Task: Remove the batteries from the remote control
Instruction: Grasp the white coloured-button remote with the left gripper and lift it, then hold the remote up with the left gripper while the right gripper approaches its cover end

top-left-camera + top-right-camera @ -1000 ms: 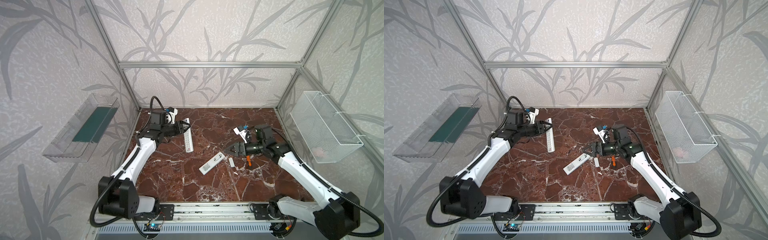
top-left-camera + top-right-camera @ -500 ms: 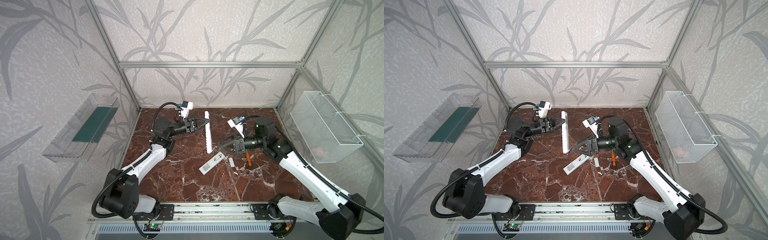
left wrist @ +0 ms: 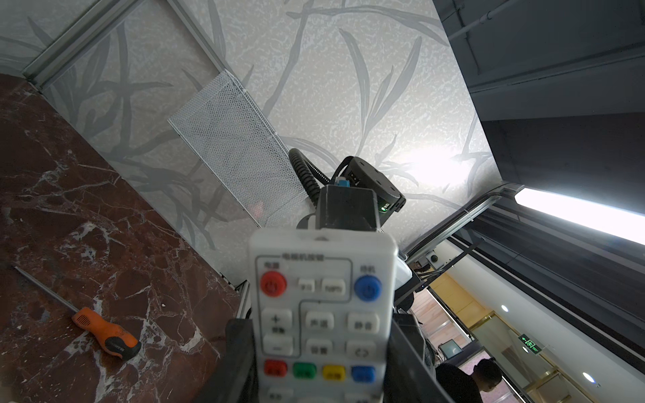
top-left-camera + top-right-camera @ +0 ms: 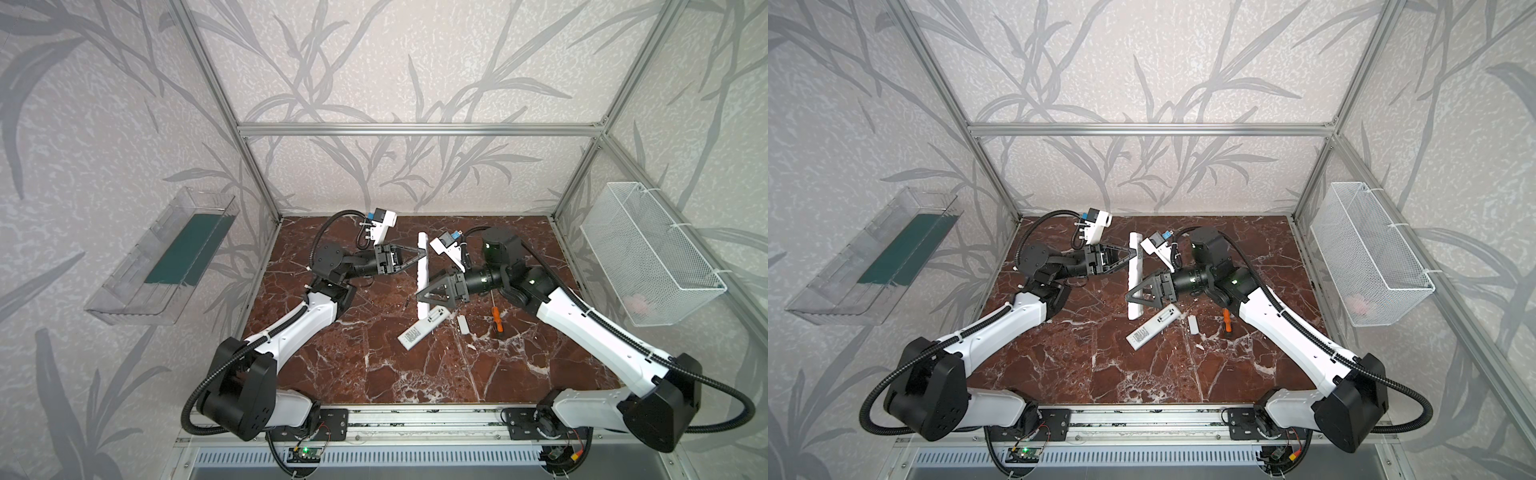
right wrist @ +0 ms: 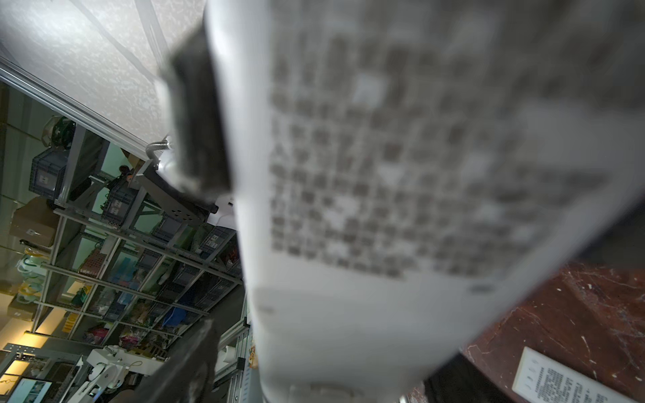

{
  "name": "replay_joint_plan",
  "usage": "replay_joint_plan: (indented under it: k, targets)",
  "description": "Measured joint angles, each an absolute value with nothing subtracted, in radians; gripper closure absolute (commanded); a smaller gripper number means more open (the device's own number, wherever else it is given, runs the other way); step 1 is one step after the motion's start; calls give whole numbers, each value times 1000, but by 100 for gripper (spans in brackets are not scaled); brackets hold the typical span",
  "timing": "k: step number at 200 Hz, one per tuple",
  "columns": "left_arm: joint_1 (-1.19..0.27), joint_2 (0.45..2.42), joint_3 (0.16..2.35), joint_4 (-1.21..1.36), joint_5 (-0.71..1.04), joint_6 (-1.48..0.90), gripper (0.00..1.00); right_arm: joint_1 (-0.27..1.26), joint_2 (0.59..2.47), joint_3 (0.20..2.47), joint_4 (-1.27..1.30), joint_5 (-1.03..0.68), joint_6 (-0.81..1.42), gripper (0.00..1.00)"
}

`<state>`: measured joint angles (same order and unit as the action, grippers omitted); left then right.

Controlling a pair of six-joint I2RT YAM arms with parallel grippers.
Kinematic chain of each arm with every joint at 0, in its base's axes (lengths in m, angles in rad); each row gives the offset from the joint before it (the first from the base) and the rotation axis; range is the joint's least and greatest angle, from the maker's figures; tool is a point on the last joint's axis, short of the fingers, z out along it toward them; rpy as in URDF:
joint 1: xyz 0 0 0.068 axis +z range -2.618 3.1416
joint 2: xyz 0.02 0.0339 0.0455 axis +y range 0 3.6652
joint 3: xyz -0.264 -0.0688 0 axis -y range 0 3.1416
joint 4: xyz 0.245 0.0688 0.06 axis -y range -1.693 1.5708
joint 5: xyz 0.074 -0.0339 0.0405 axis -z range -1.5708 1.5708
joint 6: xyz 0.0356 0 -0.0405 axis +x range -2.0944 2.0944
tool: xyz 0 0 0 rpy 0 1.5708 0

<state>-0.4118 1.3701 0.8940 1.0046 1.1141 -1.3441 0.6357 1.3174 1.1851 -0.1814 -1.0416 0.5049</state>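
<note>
Left tool [image 4: 420, 259] is clamped across the upper part of a white remote [image 4: 422, 243], holding it up off the tabletop [image 4: 374, 365] with the button face turned toward its own wrist camera. Right tool [image 4: 424, 291] sits lower on that same remote, jaws spread and straddling the body. The right wrist view shows a gap between one of its fingers [image 5: 188, 366] and the casing, so I call it open, not gripping.

Now the score: no batteries in sight anywhere. The back of the held remote looks closed over, so my read is that its batteries sit inside, between the two tools, and unloading it hasn't begun. Below the right tool a second remote [image 4: 422, 332] lies label-up on the tabletop, with a small white cover piece [image 4: 463, 325] just beside it and an orange-handled screwdriver [image 4: 497, 322] a little farther out. That one looks already opened, though I cannot tell whether its bay is empty.

Trouble spots: the right wrist view is badly blurred, so the cover seam is a guess. In both top views the right tool masks the held remote's lower stretch. Something pinkish in the mesh basket [image 4: 648, 249], well away from both tools, is too faint to name.
</note>
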Motion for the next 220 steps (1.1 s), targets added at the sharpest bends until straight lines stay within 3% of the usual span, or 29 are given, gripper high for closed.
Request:
replay_joint_plan:
  k: [70,91,115,166,220]
  targets:
    - [-412,1272,892,756,1045,-1139,77,649,1325,1160,-130,-991,551,60]
    - [-413,1245,892,703,1029,-1098,73,651,1325,1159,-128,-984,546,62]
    - [-410,1221,891,658,1027,-1068,46,656,1325,1162,-147,-981,510,63]
    - [-285,1146,883,506,1052,-1049,22,657,1341,1311,-513,-808,257,68]
    - [-233,1101,905,231,1089,-986,22,754,1411,1389,-850,-496,-30,69]
